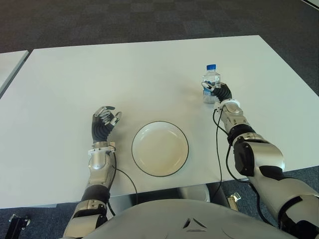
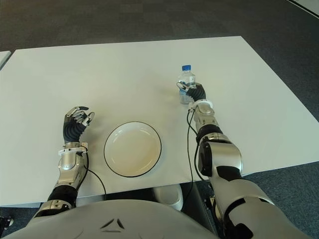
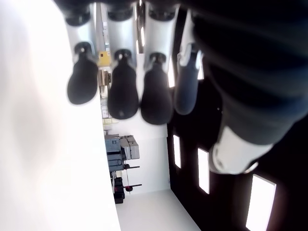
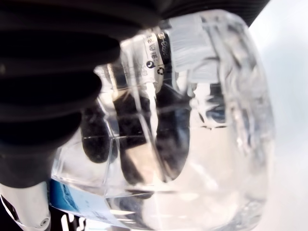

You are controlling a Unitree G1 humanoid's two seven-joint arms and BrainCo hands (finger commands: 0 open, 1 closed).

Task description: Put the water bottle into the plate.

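Fingers (image 4: 103, 139) of the robot's right hand (image 1: 221, 94) wrap the lower body of a clear water bottle (image 1: 211, 82), their dark tips showing through the plastic in the right wrist view, pressed against its far wall. The bottle is held upright just above the white table (image 1: 149, 69), blue cap (image 1: 211, 66) on top, a blue-and-white label partly hidden by the grip. It is well apart from the plate (image 1: 160, 148), to that plate's far right from the robot's own seat. The plate, white with a thin dark rim, lies near the table's front edge, between the two arms. The left hand (image 1: 103, 122) shows to the left of the plate with its palm turned toward it, fingers (image 3: 122, 91) side by side and loosely bent, gripping nothing. A black cable (image 1: 219, 149) runs along the right forearm down past the table edge. Dark carpet (image 1: 149, 22) lies beyond the table's far edge.
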